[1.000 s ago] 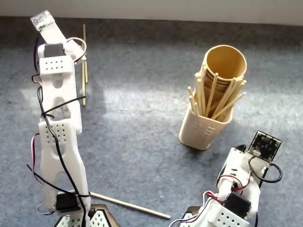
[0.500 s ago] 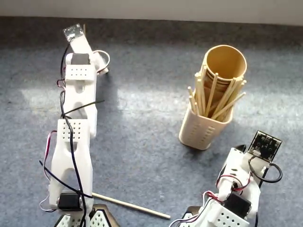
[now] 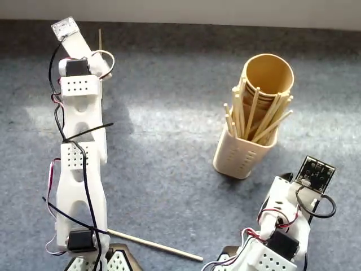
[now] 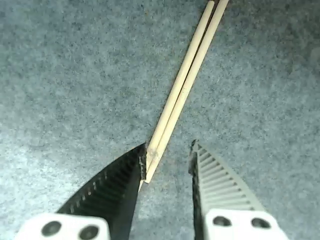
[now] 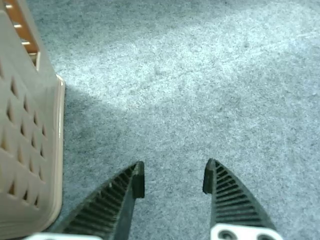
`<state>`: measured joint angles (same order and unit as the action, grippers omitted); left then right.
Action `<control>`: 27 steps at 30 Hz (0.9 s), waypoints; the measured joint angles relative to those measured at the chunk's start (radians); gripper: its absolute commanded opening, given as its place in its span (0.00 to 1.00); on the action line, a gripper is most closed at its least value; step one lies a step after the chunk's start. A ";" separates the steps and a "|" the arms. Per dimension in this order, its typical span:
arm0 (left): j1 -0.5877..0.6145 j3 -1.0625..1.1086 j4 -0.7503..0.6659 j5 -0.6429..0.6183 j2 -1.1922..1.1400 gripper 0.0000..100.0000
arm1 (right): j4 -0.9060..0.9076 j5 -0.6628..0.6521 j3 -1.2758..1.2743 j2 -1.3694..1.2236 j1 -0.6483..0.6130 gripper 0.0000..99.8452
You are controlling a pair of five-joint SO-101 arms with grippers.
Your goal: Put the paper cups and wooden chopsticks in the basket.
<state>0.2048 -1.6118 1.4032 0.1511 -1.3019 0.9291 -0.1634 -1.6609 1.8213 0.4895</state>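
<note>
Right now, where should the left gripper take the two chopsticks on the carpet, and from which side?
I would grip the chopsticks near the end by the left gripper, from straight above, straddling both: they lie flat, side by side.

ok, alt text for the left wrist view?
The left gripper hangs open over a pair of wooden chopsticks lying side by side on grey carpet. The pair's near end lies at the tip of the black finger, inside the gap between the jaws.

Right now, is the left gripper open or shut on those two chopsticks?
Open. The left gripper has its fingers apart in the wrist view; the chopsticks end beside the dark finger, unclamped.
</note>
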 measured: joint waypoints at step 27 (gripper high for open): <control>-0.006 -0.029 -0.077 0.049 -0.167 0.00 | 0.000 -0.003 0.000 0.000 0.000 0.20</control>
<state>0.1987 -1.6410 1.3265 0.2002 -1.4691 0.9291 -0.1665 -1.6609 1.8213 0.4895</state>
